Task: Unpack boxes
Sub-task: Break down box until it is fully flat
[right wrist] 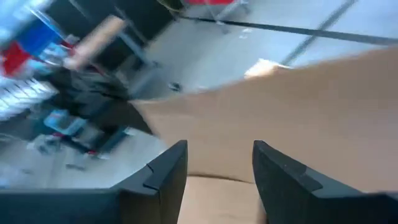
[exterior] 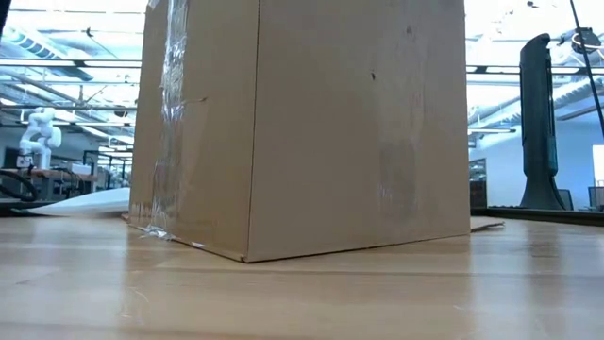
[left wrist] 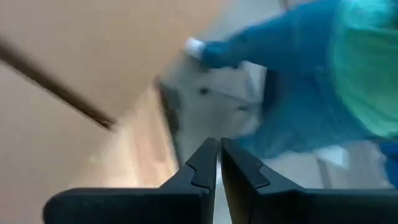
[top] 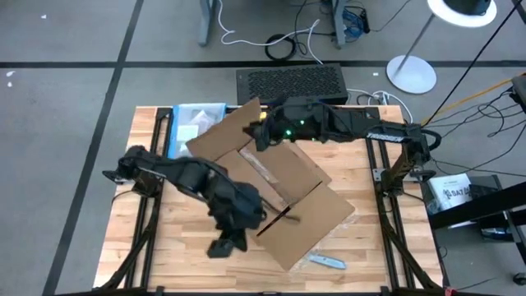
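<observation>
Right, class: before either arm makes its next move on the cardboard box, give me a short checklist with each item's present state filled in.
1. Box standing on table: ok.
2. Top flaps open: only in part.
3. Left gripper shut, empty: ok.
4. Right gripper partly open at the far flap: ok.
5. Box contents visible: cannot tell.
6. Small tool on the table, clear of both arms: ok.

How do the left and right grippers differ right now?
The left gripper is shut, fingers nearly touching; the right gripper is only partly open. The left is just beside the box's near side, the right over its far flap. Both hold nothing.
</observation>
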Controlling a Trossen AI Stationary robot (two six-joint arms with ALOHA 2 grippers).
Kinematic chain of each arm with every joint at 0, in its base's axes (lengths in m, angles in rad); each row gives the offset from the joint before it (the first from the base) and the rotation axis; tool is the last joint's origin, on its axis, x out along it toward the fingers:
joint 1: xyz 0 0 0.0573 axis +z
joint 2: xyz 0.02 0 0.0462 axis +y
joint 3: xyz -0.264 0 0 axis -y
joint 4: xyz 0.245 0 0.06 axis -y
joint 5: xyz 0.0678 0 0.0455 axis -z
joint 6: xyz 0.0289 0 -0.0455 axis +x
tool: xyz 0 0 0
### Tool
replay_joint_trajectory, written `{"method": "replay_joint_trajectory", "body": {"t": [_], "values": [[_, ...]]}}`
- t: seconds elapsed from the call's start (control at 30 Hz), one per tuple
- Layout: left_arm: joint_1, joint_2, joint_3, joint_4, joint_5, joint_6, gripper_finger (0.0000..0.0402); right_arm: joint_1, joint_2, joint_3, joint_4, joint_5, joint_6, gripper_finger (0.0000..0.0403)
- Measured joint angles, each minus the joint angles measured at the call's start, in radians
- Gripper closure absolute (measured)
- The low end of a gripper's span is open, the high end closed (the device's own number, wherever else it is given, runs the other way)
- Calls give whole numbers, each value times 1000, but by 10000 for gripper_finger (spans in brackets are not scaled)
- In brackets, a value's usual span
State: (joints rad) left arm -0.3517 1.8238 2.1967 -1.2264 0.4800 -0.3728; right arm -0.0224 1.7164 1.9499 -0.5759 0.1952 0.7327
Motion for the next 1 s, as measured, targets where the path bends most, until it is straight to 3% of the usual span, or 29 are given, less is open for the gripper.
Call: {"method": "replay_joint_trajectory", "body": {"t": [0.33, 0.57, 0.73, 0.83, 1.0], "values": [[-12, -23, 6, 21, -91, -4, 375, -68, 0, 47, -70, -47, -26, 232], [-36, -82, 8, -193, -184, -98, 375, -74, -44, 45, -277, -107, -87, 232], [-89, -124, 9, -294, -204, -197, 375, -18, -59, 45, -528, -150, -140, 232], [-139, -122, 9, -335, -280, -252, 375, 23, -69, 44, -642, -147, -197, 232], [-199, -124, -24, -345, -517, -399, 375, 90, -68, 44, -767, -153, -261, 232]]}}
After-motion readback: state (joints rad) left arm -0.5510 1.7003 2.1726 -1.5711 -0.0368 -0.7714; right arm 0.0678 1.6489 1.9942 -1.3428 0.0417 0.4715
